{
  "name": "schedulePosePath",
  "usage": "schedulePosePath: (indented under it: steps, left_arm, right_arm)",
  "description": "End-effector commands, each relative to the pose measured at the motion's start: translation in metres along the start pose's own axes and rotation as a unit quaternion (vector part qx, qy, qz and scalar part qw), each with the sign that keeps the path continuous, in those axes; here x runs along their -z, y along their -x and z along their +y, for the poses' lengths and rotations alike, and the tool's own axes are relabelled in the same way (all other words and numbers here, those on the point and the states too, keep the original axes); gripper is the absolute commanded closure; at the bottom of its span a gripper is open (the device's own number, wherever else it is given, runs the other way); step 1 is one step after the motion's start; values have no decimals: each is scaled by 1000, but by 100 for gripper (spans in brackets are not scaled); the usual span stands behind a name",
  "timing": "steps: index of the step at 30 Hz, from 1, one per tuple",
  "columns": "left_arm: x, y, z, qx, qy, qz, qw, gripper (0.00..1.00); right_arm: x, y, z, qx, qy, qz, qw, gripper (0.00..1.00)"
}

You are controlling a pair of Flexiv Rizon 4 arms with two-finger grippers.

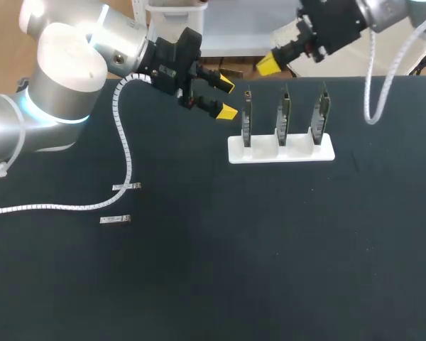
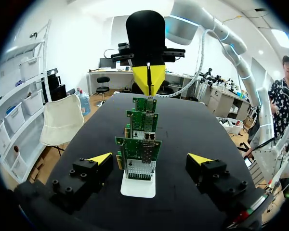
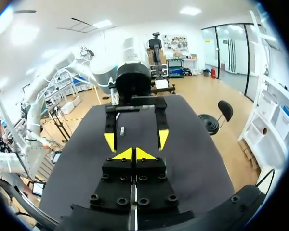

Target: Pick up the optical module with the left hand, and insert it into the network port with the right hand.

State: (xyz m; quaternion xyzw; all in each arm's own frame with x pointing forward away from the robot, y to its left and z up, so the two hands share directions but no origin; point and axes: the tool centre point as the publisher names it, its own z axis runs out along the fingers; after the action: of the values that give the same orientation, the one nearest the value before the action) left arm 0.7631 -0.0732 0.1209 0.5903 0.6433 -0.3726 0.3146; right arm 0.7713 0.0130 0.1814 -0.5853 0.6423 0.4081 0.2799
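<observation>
Dark worktop [image 1: 270,249]. Left hand [image 1: 227,99] hovering wide open, holding nothing, just beside a white stand [image 1: 280,150] with three upright circuit boards [image 1: 284,117]. Right hand [image 1: 268,65] clenched, tips together, beyond the stand. One optical module [image 1: 126,187] and a second module [image 1: 115,219] lying on the worktop, well left of the stand.

Two silver optical modules [image 1: 126,187] lie flat — three green network-port cards [image 1: 284,117] stand upright.
</observation>
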Motion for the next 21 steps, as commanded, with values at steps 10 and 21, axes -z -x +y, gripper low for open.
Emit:
schedulePosePath:
  steps: [10,21]
  left_arm:
    - [0,1,1,1,-1,3,1000,0]
    - [0,1,1,1,-1,3,1000,0]
  right_arm:
    - [53,-35,-4,-22,13,4,1000,100]
    - [61,-47,6,3,-19,32,999,100]
